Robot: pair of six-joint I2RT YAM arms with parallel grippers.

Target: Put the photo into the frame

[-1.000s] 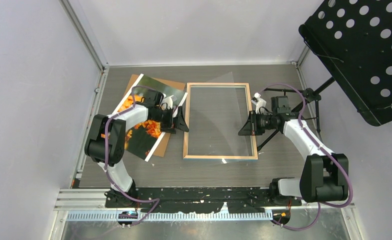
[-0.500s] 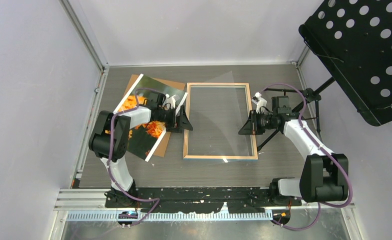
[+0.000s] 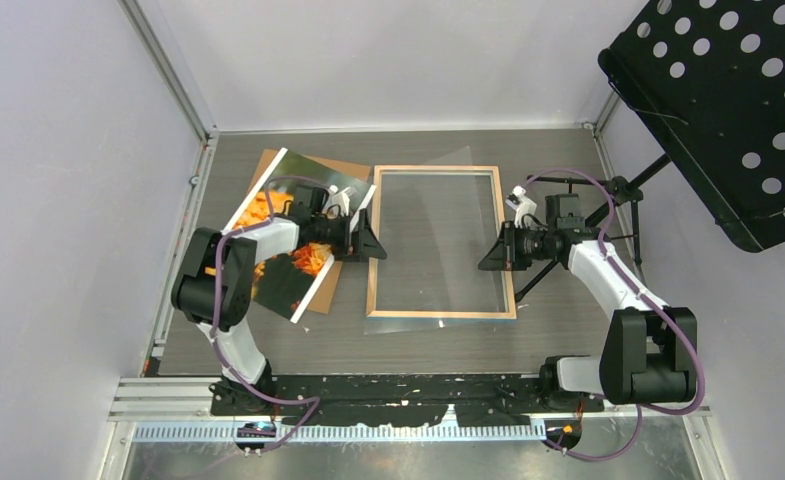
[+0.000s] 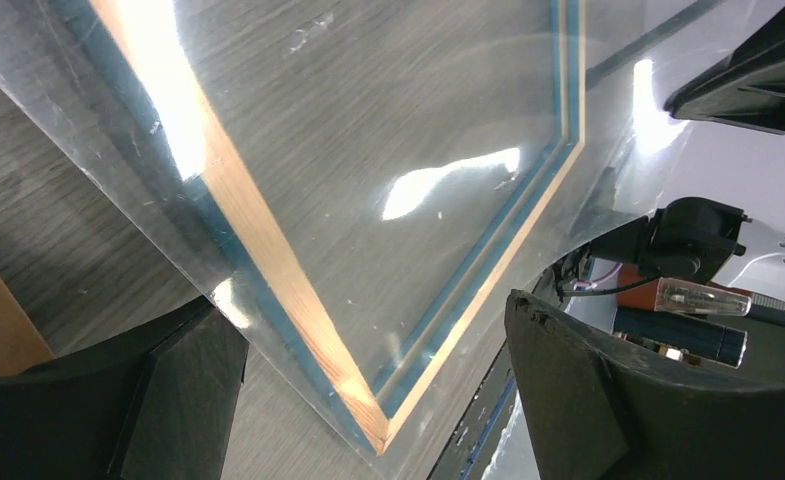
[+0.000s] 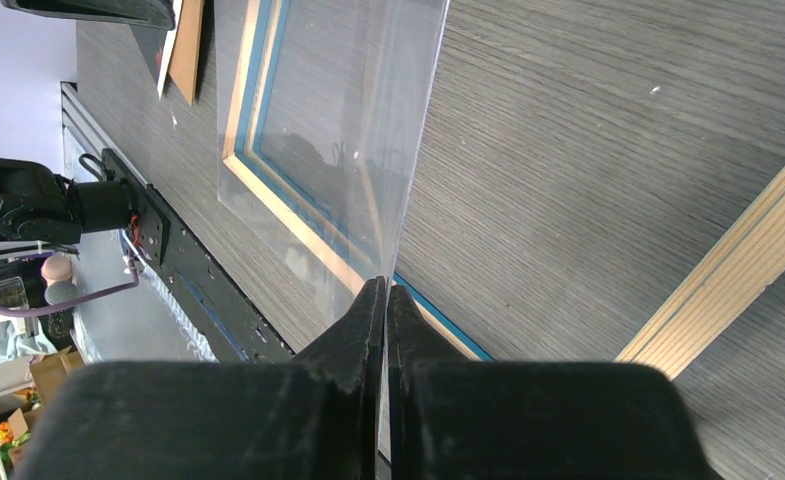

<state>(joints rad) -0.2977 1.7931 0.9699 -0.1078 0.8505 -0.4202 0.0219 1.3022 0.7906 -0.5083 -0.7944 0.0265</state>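
The frame point(image 3: 438, 169) lies mid-table with its light wood back up. Its clear pane point(image 3: 433, 240) is lifted off it and sits skewed over it. My right gripper point(image 3: 488, 252) is shut on the pane's right edge; in the right wrist view the jaws point(image 5: 386, 290) pinch the thin sheet point(image 5: 338, 130) above the frame rail point(image 5: 748, 275). My left gripper point(image 3: 372, 240) is open at the frame's left rail; its fingers point(image 4: 178, 390) straddle the pane's edge and a frame corner point(image 4: 368, 405) without touching. The orange-flower photo point(image 3: 293, 270) lies at the left, partly under my left arm.
A brown backing board point(image 3: 330, 166) lies under the photo. A black perforated music stand point(image 3: 728, 100) overhangs the back right, with its tripod legs point(image 3: 568, 183) behind my right gripper. Grey walls close in the table on three sides.
The pane has slid toward the near left, so its near edge now overhangs the frame's near rail. My left gripper has edged right toward the frame. The right gripper keeps its hold.
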